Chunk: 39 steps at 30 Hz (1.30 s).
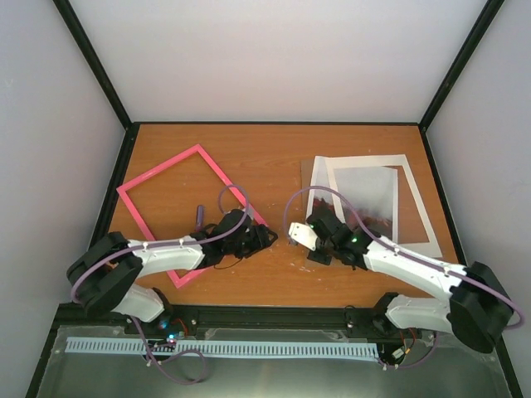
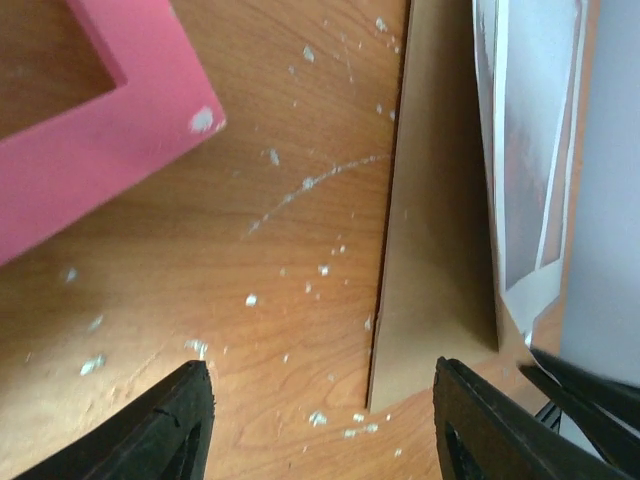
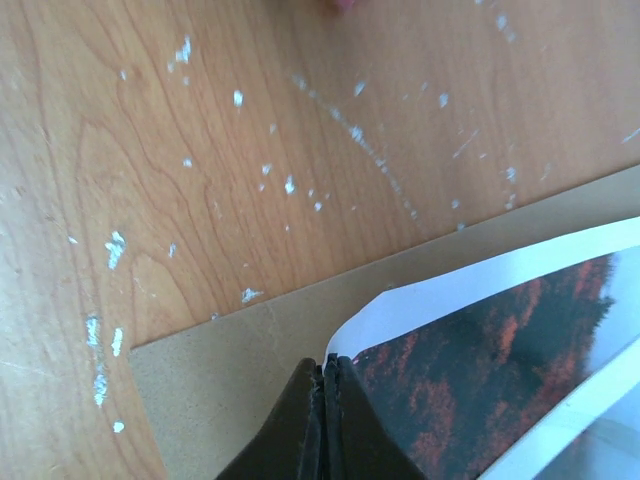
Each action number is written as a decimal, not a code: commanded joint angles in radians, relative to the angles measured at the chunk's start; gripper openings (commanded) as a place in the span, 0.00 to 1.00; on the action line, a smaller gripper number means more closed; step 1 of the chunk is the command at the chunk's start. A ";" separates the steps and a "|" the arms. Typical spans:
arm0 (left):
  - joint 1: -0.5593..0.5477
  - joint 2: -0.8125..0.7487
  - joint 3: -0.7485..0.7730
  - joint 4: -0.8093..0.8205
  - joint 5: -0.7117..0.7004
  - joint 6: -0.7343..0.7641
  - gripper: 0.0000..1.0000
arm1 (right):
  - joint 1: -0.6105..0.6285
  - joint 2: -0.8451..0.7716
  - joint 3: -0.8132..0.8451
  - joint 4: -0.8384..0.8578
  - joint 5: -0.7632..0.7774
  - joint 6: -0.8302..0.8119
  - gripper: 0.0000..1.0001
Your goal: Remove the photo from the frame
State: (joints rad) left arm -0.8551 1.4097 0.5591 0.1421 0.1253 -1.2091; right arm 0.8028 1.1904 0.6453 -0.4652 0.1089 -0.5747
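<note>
A: Upper left of the top view: the frame point(image 1: 158, 168), pink, flat on the table point(image 1: 274, 145). Wood shows through its opening and nothing is mounted in it. A small screwdriver point(image 1: 199, 217) lies inside the opening, beside the left arm.

B: Left gripper point(image 2: 322, 375)?

A: Just past the frame's lower right corner. Jaws spread wide, nothing between them, only bare wood below.

B: And the right one?

A: Right gripper point(image 3: 325, 372) is at centre. Its fingers are pressed together on the near left corner of the photo point(image 3: 470, 370), by the look of it. The white border curls up off the backing board point(image 3: 220, 370) right at the tips. The photo lies right of centre on that board, well apart from the frame.

B: Out already, I'd judge. So what's the step?

A: Drawing the print clear, or setting it down. To do it well, keep the pinch on the white border, not on the trees. Lift low and pull flat and slow, so the corner doesn't crease and the board doesn't drag along.

B: Room?

A: Open wood along the far side of the table. It's tight on the right, where the board's edge sits near the table's right edge. The left gripper is close, so travel toward it is short.
</note>
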 commanded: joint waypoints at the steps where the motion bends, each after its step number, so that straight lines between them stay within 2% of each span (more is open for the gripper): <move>1: 0.037 0.071 0.073 0.143 0.112 0.029 0.60 | 0.007 -0.095 0.048 -0.045 -0.055 0.027 0.03; 4: 0.039 0.155 0.152 0.156 0.189 0.056 0.60 | 0.007 -0.139 0.060 -0.071 -0.097 0.023 0.03; 8: 0.039 0.253 0.198 0.252 0.272 0.029 0.59 | 0.007 -0.156 0.054 -0.105 -0.163 0.009 0.03; 19: 0.040 0.419 0.301 0.310 0.358 -0.016 0.58 | 0.007 -0.182 0.017 -0.124 -0.260 -0.001 0.03; 26: 0.040 0.517 0.401 0.307 0.395 0.003 0.52 | 0.007 -0.170 0.014 -0.145 -0.317 -0.015 0.03; 30: 0.040 0.569 0.458 0.287 0.418 0.017 0.43 | 0.007 -0.174 0.014 -0.151 -0.323 -0.020 0.03; 31: 0.040 0.578 0.464 0.287 0.419 0.018 0.39 | 0.007 -0.176 0.016 -0.154 -0.323 -0.019 0.06; 34: 0.041 0.587 0.464 0.287 0.412 0.011 0.24 | 0.007 -0.206 0.032 -0.169 -0.320 -0.016 0.34; 35: 0.043 0.585 0.459 0.289 0.409 0.008 0.21 | 0.006 -0.221 0.038 -0.176 -0.320 -0.015 0.41; 39: 0.049 0.555 0.425 0.295 0.391 0.001 0.06 | -0.021 -0.321 0.059 -0.187 -0.311 -0.015 0.55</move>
State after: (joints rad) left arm -0.8162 1.9858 0.9936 0.4175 0.5247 -1.2076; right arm 0.8013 0.9581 0.6678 -0.6392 -0.1982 -0.5873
